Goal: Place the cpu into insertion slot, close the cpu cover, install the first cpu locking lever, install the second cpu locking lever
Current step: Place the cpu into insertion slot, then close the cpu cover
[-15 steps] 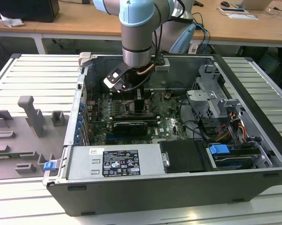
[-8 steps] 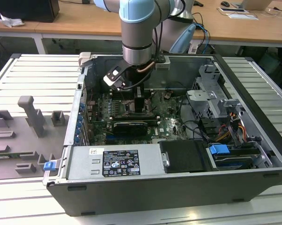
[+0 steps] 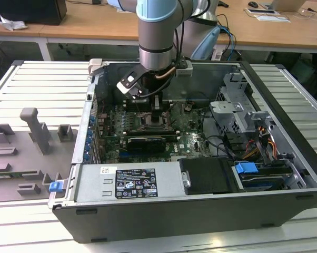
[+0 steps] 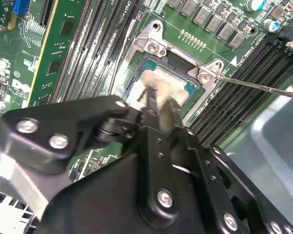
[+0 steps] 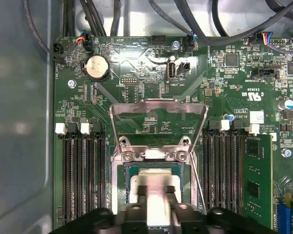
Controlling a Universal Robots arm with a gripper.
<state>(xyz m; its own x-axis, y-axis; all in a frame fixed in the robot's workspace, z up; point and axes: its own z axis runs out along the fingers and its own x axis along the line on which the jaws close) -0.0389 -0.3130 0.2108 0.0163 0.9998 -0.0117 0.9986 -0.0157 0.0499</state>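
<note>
The cpu (image 5: 155,184) lies silver face up inside the insertion slot (image 5: 128,173), whose green-edged frame shows around it; both also appear in the second wrist view, the cpu (image 4: 154,78) within the slot (image 4: 151,44). The cpu cover (image 5: 158,108) stands swung open past the slot, hinged at the slot's edge. My gripper (image 5: 157,197) hangs directly over the cpu, at or just above its top face, seen again as the gripper (image 4: 160,100) and, in the exterior view, the gripper (image 3: 157,108) low over the green board. A thin wire locking lever (image 4: 263,87) sticks out unlatched beside the slot.
Long black memory slots (image 5: 81,175) flank the socket on both sides. The board sits in an open computer case (image 3: 285,105) with cables, a drive cage (image 3: 237,105) and a power supply (image 3: 129,182) around it. A grey fixture tray (image 3: 21,153) lies at the exterior view's left.
</note>
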